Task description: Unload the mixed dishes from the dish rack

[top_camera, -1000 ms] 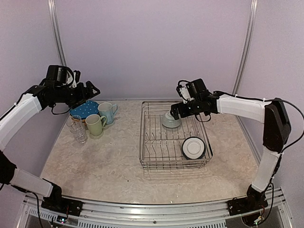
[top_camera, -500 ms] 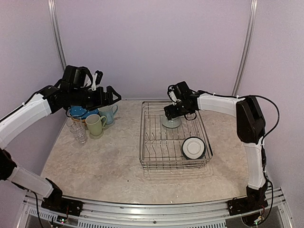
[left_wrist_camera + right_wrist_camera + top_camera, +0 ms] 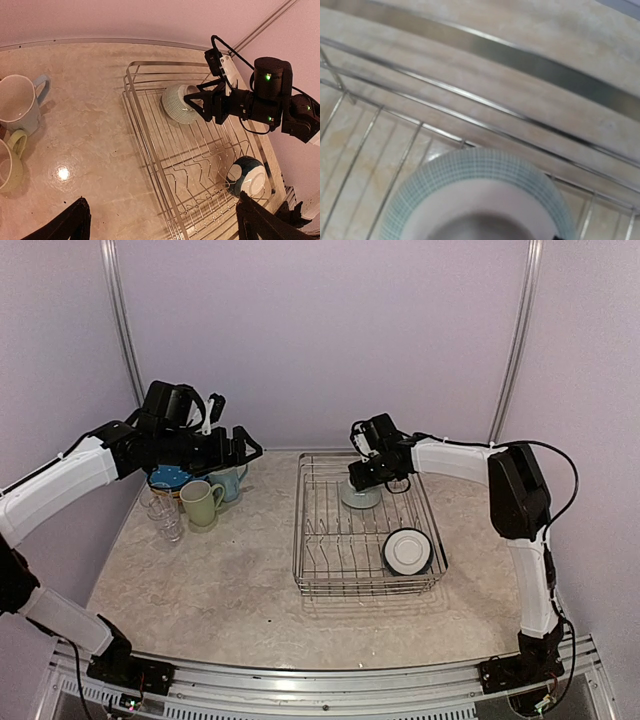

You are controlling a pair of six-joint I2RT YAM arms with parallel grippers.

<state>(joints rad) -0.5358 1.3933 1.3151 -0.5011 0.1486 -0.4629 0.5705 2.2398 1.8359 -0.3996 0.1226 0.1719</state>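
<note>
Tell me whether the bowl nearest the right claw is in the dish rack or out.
In. The bowl lies inside the dish rack rim at its far end, right claw at it.

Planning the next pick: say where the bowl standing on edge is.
In the top view, the bowl leans in the rack's near right corner, apart from the other bowl at the far end.
</note>
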